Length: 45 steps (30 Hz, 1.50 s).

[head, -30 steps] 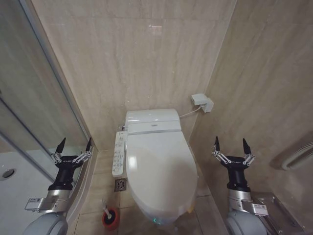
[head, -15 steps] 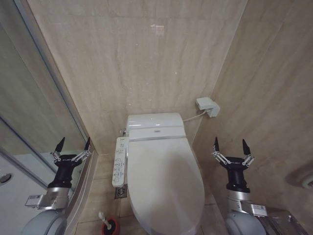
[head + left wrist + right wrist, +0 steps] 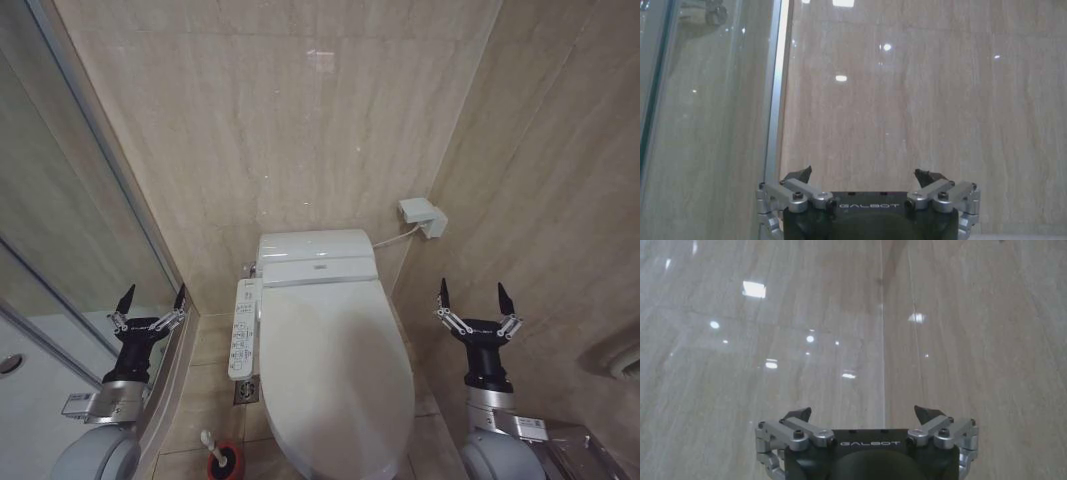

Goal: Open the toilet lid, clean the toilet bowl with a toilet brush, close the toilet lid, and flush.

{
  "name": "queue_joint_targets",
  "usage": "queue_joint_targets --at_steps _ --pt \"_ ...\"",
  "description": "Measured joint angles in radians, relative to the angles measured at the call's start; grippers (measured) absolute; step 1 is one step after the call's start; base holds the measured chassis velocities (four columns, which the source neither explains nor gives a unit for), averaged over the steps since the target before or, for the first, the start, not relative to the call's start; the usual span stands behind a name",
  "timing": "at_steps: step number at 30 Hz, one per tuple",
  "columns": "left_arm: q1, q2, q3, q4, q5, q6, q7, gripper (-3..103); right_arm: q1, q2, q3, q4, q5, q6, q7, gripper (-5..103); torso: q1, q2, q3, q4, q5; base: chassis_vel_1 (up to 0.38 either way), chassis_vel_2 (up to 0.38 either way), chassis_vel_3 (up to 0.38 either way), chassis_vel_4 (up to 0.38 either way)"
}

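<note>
left gripper (image 3: 152, 299): mine, raised at my left side, fingers spread wide, nothing in it; beside the glass shower partition (image 3: 70, 250).
toilet brush (image 3: 222, 455): in its red holder on the floor, below and just inboard of my left gripper, well apart from it, untouched.
button panel (image 3: 243, 325): long white strip along the toilet's left flank, between my left gripper and the lid.
toilet lid (image 3: 335, 375): down flat and shut, between my two grippers, lower than both; bowl under it is hidden, can't judge the stain.
wall box (image 3: 418, 215): small white unit with a cable, up and inboard of my right gripper.
right gripper (image 3: 472, 298): raised at my right side, fingers spread, empty, near the tiled side wall.
change: whole head view has shifted a touch from half a second back and more from a second back. That's my camera moving; the toilet hasn't moved, and both arms are parked as before.
meaning: I judge I'm still lining up; lid opening not yet begun, nothing touched.
</note>
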Motion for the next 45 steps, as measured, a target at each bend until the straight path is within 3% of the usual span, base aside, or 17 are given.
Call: queue_joint_targets --at_steps 9,20,25,28,30,31,39,45 --pt "0.001 -0.002 -0.013 -0.004 -0.009 0.000 -0.001 100 0.001 0.005 -0.003 -0.004 -0.003 0.003 0.000 100 0.000 0.000 0.000 -0.0001 0.0000 0.000 0.000 0.000 0.000" --pt "-0.076 0.048 0.014 0.101 -0.028 -0.019 0.029 100 -0.002 0.000 -0.004 0.000 -0.002 0.006 0.000 100 0.000 0.000 0.000 -0.0002 -0.0001 0.000 0.000 0.000 0.000" --pt "-0.152 0.102 0.088 0.183 -0.048 -0.034 0.068 100 -0.005 0.002 -0.005 0.002 -0.002 0.008 -0.001 100 0.000 0.000 0.000 -0.0003 -0.0001 0.000 0.000 0.000 0.000" --pt "-0.234 0.131 0.155 0.265 -0.112 -0.025 0.096 100 0.000 0.007 -0.012 0.000 -0.003 0.009 -0.004 100 0.000 0.000 0.000 -0.0004 -0.0003 0.000 0.000 0.000 0.000" --pt "-0.255 0.133 0.166 0.284 -0.131 -0.019 0.106 98 0.007 0.009 -0.019 -0.003 -0.003 0.009 -0.006 100 0.000 0.000 0.000 -0.0007 -0.0002 0.000 0.000 0.000 0.000" --pt "-0.278 0.133 0.177 0.301 -0.142 -0.015 0.115 98 0.013 0.011 -0.026 -0.007 -0.004 0.009 -0.010 100 0.000 0.000 0.000 0.0006 0.0000 0.000 0.000 0.000 0.000" --pt "-0.430 0.122 0.261 0.399 -0.149 -0.009 0.149 99 0.009 0.033 -0.031 -0.008 -0.013 0.014 -0.018 100 0.000 0.000 0.000 -0.0007 0.0000 0.000 0.000 0.000 0.000" --pt "-0.544 0.130 0.318 0.510 -0.149 -0.010 0.159 97 -0.003 0.044 -0.030 0.004 -0.023 0.015 -0.022 100 0.000 0.000 0.000 0.0000 -0.0001 0.000 0.000 0.000 0.000"
